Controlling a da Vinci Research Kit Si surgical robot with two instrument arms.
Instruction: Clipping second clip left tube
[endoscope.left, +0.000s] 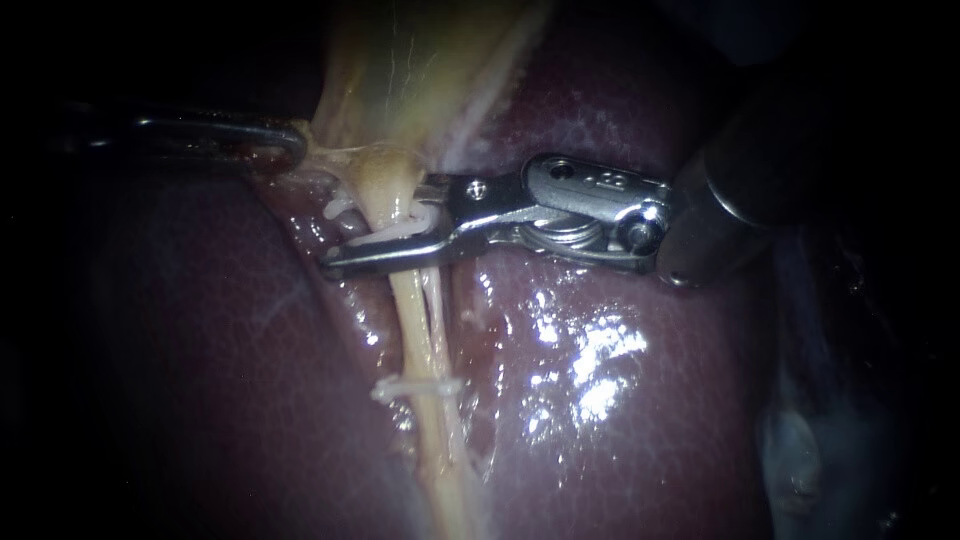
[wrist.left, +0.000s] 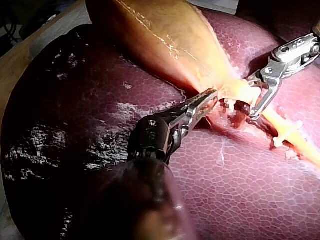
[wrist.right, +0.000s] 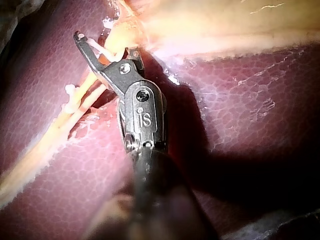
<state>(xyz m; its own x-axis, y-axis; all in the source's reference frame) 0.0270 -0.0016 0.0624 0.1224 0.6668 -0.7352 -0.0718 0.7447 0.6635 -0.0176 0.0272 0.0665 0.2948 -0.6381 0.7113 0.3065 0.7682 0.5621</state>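
Endoscope view: the right tool (endoscope.left: 385, 228) comes in level from the right. Its jaws are part-spread around the pale tube (endoscope.left: 412, 300) and pinch a white clip (endoscope.left: 395, 232) that straddles the tube just below the gallbladder (endoscope.left: 420, 60) neck. The tube's long axis runs up and down over the liver (endoscope.left: 620, 400), square across the jaws, so closing looks like a squeeze alone. A seated clip (endoscope.left: 417, 387) sits further down the tube, apart. A thinner strand (endoscope.left: 437, 300) hugs the tube's right side, and I cannot tell whether the white clip takes in both. The left tool (endoscope.left: 290, 140) is dim at the gallbladder's edge.

Left wrist view: the left tool's jaws lie pressed together, apparently pinching gallbladder tissue at the neck, with the right tool just ahead.

Right wrist view: the tube crosses between the right tool's jaws. One jaw's tip clears the tube, and the other is partly hidden.
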